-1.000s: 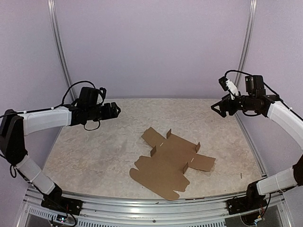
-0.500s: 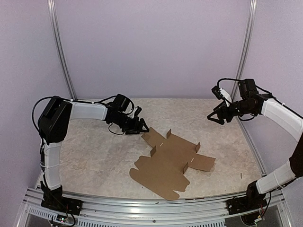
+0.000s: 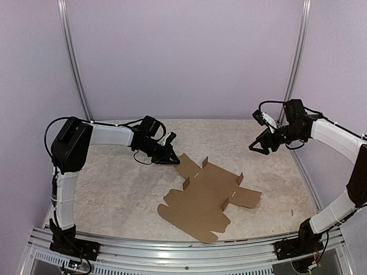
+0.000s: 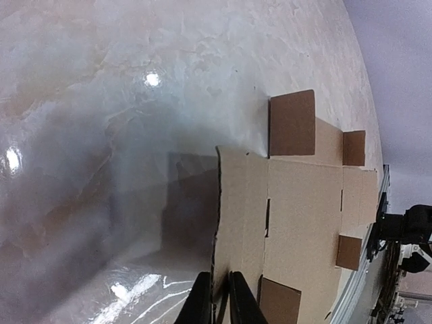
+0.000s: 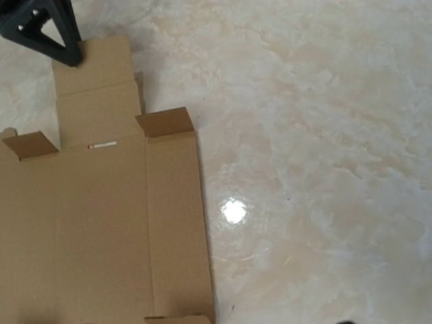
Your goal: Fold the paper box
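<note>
The paper box point(image 3: 209, 197) lies as a flat brown die-cut sheet in the middle of the table, with several small tabs standing up. My left gripper point(image 3: 170, 157) is low at the sheet's far left corner. In the left wrist view the sheet point(image 4: 304, 216) stretches away, and its edge runs in between the two black fingers point(image 4: 202, 300) of the left gripper point(image 4: 217, 273), which are shut on it. My right gripper point(image 3: 258, 148) hovers open above the bare table at the back right, apart from the sheet. The right wrist view looks down on the sheet's point(image 5: 101, 236) right side and the left gripper point(image 5: 40, 30); its own fingers do not show.
The marbled tabletop point(image 3: 109, 183) surrounds the sheet. A metal rail point(image 3: 172, 247) runs along the near edge, with upright posts point(image 3: 71, 57) and purple walls behind and at both sides.
My left arm swung in from the left, dropped to the sheet's far corner and closed its jaws on the edge. The right gripper came down and a little left.
</note>
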`<state>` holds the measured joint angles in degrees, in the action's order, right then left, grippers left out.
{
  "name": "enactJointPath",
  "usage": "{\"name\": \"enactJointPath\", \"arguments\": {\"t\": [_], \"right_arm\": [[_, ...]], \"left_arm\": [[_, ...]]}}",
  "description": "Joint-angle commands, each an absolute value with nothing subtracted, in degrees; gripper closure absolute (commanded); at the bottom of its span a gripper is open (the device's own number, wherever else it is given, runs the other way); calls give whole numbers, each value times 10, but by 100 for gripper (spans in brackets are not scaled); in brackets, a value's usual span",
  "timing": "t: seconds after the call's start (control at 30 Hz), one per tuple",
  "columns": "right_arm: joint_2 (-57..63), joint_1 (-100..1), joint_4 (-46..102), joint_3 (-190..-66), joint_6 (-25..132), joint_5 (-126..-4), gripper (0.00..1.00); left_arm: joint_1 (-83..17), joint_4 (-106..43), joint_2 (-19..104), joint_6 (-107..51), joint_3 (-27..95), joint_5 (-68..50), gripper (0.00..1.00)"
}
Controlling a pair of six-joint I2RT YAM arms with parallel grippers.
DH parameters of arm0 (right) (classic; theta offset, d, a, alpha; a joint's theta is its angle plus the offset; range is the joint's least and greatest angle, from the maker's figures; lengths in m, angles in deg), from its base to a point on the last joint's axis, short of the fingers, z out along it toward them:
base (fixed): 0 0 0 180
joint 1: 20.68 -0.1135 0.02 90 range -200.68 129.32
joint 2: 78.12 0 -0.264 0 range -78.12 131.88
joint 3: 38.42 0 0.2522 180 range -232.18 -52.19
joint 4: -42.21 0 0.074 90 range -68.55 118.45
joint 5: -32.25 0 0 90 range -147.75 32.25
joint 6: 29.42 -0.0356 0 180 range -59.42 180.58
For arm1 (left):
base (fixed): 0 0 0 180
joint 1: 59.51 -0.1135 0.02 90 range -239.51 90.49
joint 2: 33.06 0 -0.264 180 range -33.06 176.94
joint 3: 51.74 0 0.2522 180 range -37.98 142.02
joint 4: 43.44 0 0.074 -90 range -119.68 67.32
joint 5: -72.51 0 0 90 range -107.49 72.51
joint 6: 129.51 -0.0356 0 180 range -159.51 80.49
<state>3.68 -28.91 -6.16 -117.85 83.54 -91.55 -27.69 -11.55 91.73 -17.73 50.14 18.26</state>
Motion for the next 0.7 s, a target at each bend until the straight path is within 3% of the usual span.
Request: {"name": "enactJointPath", "arguments": {"t": [0.0,0.1,0.33,0.67], "right_arm": [[81,-289,-101,-1196,865,-934,25],[138,-291,-146,-1239,882,-958,26],[253,-315,-210,-1329,891,-978,27],[367,-370,-312,-1449,930,-986,36]], "left_arm": [[-268,-155,910,-213,481,189,94],[-255,-232,855,-245,415,164,99],[-233,-433,724,-279,254,116,100],[-209,-482,676,-290,201,67,100]]}}
